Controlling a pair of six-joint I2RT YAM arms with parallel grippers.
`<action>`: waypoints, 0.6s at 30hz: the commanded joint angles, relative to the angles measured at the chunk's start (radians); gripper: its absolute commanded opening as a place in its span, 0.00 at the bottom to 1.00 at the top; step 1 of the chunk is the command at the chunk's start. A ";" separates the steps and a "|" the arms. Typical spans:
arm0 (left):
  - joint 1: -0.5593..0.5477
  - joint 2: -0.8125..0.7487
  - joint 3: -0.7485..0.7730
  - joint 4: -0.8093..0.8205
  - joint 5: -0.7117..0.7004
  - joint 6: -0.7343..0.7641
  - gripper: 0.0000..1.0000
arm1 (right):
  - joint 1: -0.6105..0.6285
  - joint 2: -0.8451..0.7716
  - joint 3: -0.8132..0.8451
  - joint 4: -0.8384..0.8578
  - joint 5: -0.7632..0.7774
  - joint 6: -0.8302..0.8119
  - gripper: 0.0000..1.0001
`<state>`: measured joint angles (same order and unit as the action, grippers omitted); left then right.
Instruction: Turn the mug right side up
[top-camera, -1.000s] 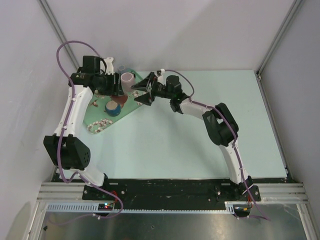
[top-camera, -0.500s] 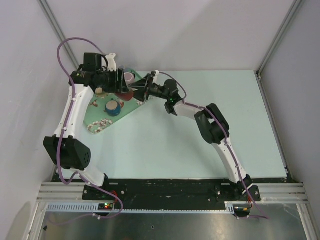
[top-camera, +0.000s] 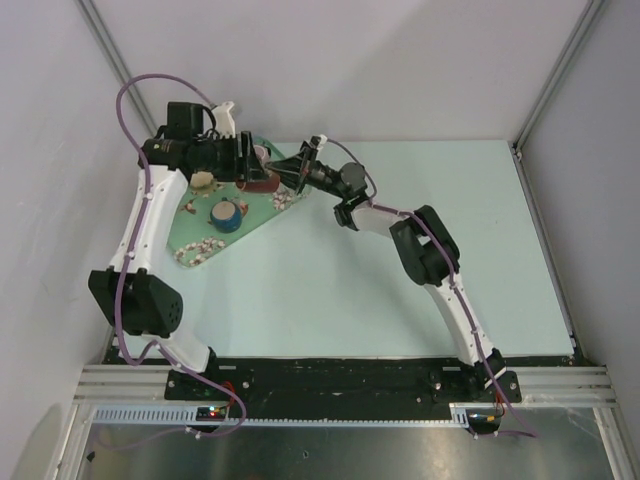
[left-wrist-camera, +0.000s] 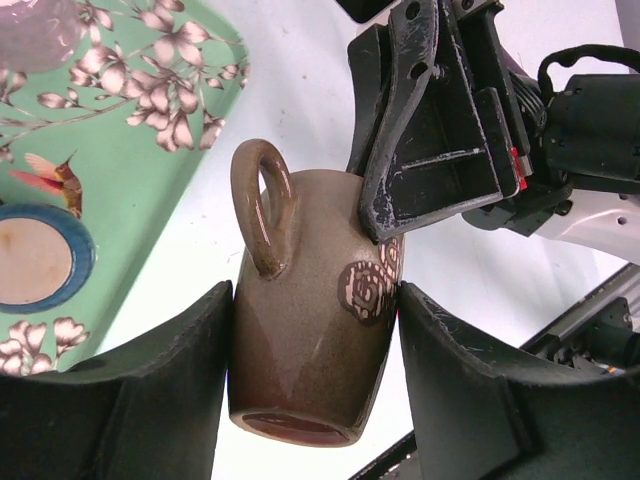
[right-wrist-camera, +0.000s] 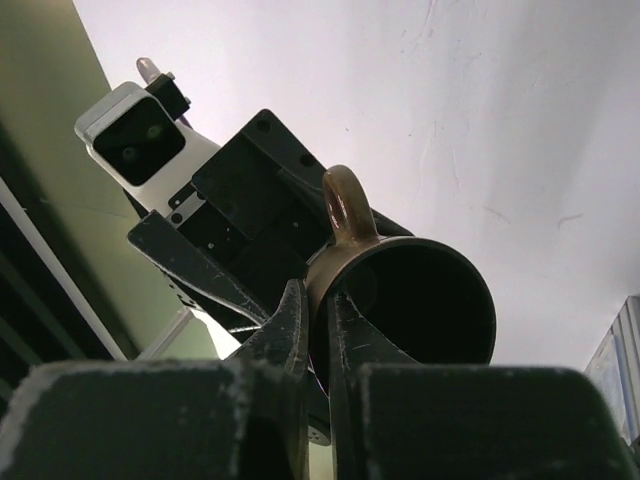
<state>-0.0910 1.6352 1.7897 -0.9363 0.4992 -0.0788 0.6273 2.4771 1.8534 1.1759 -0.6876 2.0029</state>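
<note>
From above, the brown mug (top-camera: 258, 181) is up in the air over the far edge of the green flower tray (top-camera: 200, 238), at the back left of the bench (top-camera: 400, 260). The left tool (top-camera: 243, 165) and the right tool (top-camera: 296, 172) meet at it from both sides.

The left wrist camera shows the left tool pinching the mug around its fat middle, one finger on each side. The handle sticks up. The right tool touches the far end, by the flower picture. A round thing with a blue rim (left-wrist-camera: 40, 258) sits on the tray below.

The right wrist camera shows the right tool pressed together on the thin wall at the mug's open mouth, one finger inside and one outside.

That pinch is small and the mug looks shiny. If the left tool lets go, I think the heavy mug may swing or slip and drop onto the tray. If both pull different ways, it may twist loose.
</note>
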 joint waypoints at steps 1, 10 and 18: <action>-0.004 -0.002 0.053 0.011 0.032 -0.001 0.40 | -0.024 -0.104 -0.105 0.048 0.033 0.078 0.00; 0.017 -0.017 0.066 0.011 -0.147 0.073 0.99 | -0.094 -0.313 -0.371 -0.147 0.007 -0.190 0.00; 0.027 -0.040 0.072 0.010 -0.338 0.173 1.00 | -0.202 -0.632 -0.321 -1.139 0.279 -1.177 0.00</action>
<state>-0.0711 1.6444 1.8462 -0.9409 0.2901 0.0090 0.4767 2.0933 1.4101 0.6239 -0.6426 1.5166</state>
